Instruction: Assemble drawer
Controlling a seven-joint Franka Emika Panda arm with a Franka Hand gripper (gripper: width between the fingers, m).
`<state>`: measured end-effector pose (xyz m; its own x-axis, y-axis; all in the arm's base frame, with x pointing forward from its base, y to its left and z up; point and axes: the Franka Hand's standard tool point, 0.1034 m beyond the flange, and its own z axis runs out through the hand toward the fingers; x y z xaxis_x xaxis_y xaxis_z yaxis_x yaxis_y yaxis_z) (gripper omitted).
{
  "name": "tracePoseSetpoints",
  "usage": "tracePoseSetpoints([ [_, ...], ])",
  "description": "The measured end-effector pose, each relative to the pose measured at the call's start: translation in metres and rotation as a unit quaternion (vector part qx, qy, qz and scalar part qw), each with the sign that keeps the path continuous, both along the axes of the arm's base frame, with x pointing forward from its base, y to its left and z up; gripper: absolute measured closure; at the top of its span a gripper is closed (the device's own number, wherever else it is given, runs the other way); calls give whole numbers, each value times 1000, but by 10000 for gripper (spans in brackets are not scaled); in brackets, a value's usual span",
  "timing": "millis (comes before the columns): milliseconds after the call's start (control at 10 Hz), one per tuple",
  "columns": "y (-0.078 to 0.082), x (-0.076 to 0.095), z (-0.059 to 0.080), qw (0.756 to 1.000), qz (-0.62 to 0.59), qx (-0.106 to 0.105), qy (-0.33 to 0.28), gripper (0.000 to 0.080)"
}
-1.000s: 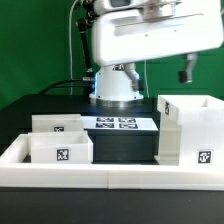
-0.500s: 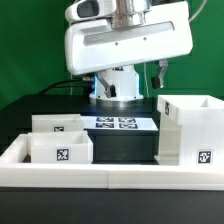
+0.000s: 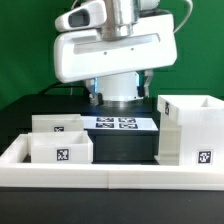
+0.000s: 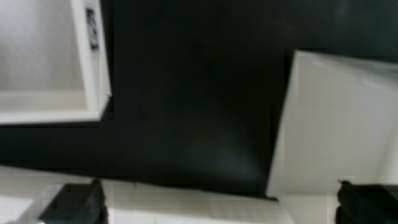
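Note:
The tall white drawer shell [image 3: 188, 130] stands at the exterior view's right. Two small white trays, one behind [image 3: 58, 124] and one in front [image 3: 60, 149], stand at the left; the front tray and the shell show square tags. My gripper [image 3: 121, 84] hangs high over the back middle of the table, its fingers in view below the white wrist block, and holds nothing. In the blurred wrist view the gripper [image 4: 221, 205] is open, its dark fingertips [image 4: 71, 203] wide apart. A white tray [image 4: 45, 60] and the shell [image 4: 347, 120] lie far below, apart from the fingers.
The marker board [image 3: 122, 124] lies flat on the black table between trays and shell. The long low white border rail [image 3: 110, 176] runs along the front and up the left side. The arm's white base [image 3: 118, 92] stands behind the marker board.
The arm has swung toward the exterior view's left and dropped a little. The gripper stays open and empty. The trays and shell have not moved.

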<state>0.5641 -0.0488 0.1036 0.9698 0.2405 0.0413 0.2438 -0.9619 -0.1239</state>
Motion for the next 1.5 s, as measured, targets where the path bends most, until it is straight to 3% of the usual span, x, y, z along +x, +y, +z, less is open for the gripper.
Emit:
tracePoseSetpoints([
  [400, -35, -15, -30, 999, 29, -18, -17, 150],
  [900, -37, -15, -34, 999, 28, -18, -14, 150],
  [1100, -47, -21, -53, 999, 31, -25, -15, 150],
  [1500, -50, -28, -82, 999, 29, -35, -14, 150],
])
